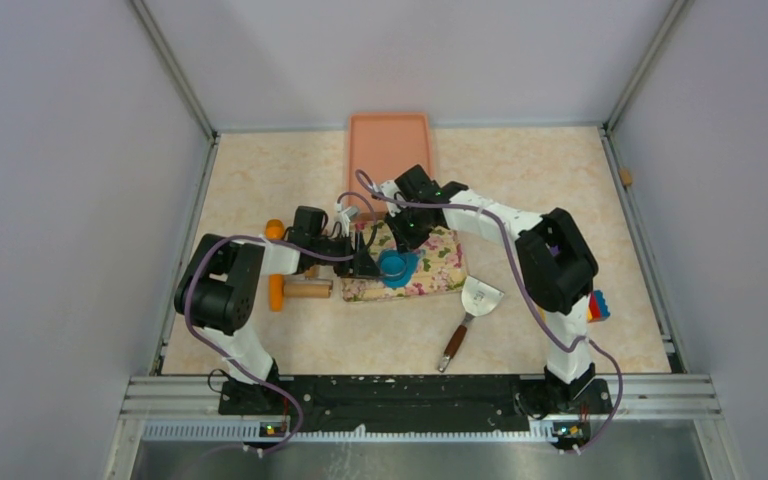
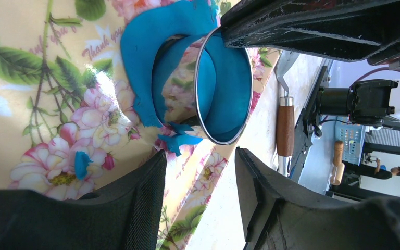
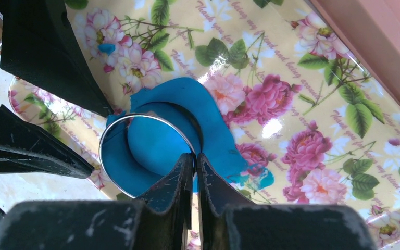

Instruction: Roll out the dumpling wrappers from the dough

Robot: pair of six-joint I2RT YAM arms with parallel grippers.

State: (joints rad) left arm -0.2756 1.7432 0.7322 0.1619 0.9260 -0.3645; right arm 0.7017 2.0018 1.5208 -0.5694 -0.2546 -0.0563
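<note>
Right wrist view: what does your right end effector (image 3: 194,156) have? (Ana)

It is pinched narrow on the rim of the thin round metal ring cutter (image 3: 146,114), with 1 finger inside the ring and 1 outside. (Ben)

And where is your wrapper? (Ana)

The flat round bright blue dumpling wrapper (image 3: 153,148) sits inside that ring. The ragged bright blue dough sheet (image 3: 211,112), with its hole, lies around and under the ring on the glossy floral-print mat (image 3: 291,94). In your left wrist view the ring stands upright around the wrapper. (Ben)

Your left end effector (image 2: 200,156)? (Ana)

Its 2 black fingers stand wide apart, holding nothing, just beside the ring. (Ben)

Anything else on your bench (image 1: 540,180)? (Ana)

You have small blue crumbs (image 2: 82,162) on the mat, a salmon-pink rectangular tray (image 1: 388,145) just beyond its far edge, and a wood-handled metal scraper (image 1: 472,305) near its near corner. (Ben)
</note>
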